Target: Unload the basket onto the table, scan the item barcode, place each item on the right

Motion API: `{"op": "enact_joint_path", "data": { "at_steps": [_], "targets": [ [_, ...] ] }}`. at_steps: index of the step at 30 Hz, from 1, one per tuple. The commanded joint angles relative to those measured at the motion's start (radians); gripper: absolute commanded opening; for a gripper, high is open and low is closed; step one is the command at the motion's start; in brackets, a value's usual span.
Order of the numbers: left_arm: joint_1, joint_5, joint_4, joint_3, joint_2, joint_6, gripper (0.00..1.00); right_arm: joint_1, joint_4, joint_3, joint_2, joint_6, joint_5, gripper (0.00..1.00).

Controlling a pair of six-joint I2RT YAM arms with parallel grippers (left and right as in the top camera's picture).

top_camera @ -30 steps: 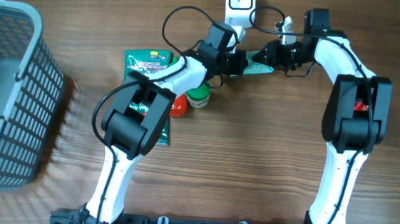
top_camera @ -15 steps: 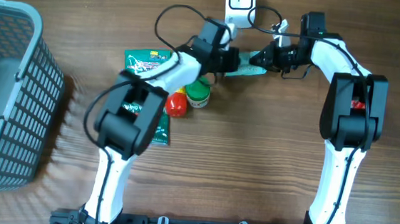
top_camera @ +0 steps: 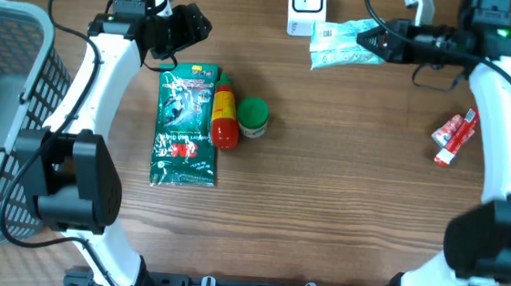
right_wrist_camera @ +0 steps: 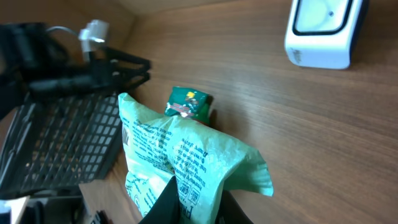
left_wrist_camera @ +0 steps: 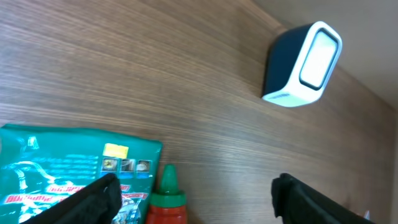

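Holding the pale green packet [top_camera: 336,42] by one edge, your right gripper [top_camera: 379,41] is clenched on it at the far side of the table. The packet is just beside the white scanner [top_camera: 305,3]. Your left gripper [top_camera: 194,24] is released, with its fingers wide apart and nothing between them, near the far end of the dark green packet [top_camera: 184,124]. A red bottle [top_camera: 223,122] lies along this packet, with a green-capped jar [top_camera: 254,117] just beside it. A red tube [top_camera: 453,136] lies well apart on the right.
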Motion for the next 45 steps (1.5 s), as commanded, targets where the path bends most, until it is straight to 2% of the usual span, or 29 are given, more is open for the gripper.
{"op": "enact_joint_path", "data": {
  "at_steps": [1,2,5,9,10,12,14,16,18,20,22,25,45],
  "targets": [
    [0.022,-0.021,-0.022,0.000,0.002,0.009,0.95,-0.005,-0.022,0.009,-0.104,-0.045,-0.035,0.04],
    [0.022,-0.021,-0.021,0.000,0.002,0.009,1.00,-0.005,-0.016,0.009,-0.114,-0.044,-0.035,0.04],
    [0.022,-0.021,-0.021,0.000,0.002,0.009,1.00,0.008,0.041,0.008,-0.094,-0.043,-0.009,0.04],
    [0.022,-0.021,-0.021,0.000,0.002,0.009,1.00,0.106,0.259,0.008,-0.011,0.009,0.385,0.04],
    [0.022,-0.021,-0.021,0.000,0.002,0.009,1.00,0.164,0.382,0.008,0.033,0.008,0.573,0.04],
    [0.022,-0.021,-0.021,0.000,0.002,0.009,1.00,0.233,0.551,0.008,0.095,-0.023,0.787,0.04],
    [0.022,-0.021,-0.021,0.000,0.002,0.009,1.00,0.291,0.730,0.008,0.158,-0.164,0.950,0.04],
    [0.022,-0.021,-0.021,0.000,0.002,0.009,1.00,0.348,0.933,0.008,0.241,-0.427,1.077,0.04],
    [0.022,-0.021,-0.021,0.000,0.002,0.009,1.00,0.382,1.054,0.008,0.308,-0.668,1.156,0.04],
    [0.022,-0.021,-0.021,0.000,0.002,0.009,1.00,0.403,1.120,0.008,0.360,-0.884,1.228,0.04],
    [0.022,-0.021,-0.021,0.000,0.002,0.009,1.00,0.415,1.163,0.008,0.397,-1.033,1.289,0.04],
    [0.022,-0.021,-0.021,0.000,0.002,0.009,1.00,0.417,1.196,0.008,0.436,-1.177,1.331,0.04],
    [0.022,-0.021,-0.021,0.000,0.002,0.009,1.00,0.419,1.286,0.008,0.510,-1.145,1.332,0.04]
  ]
}}
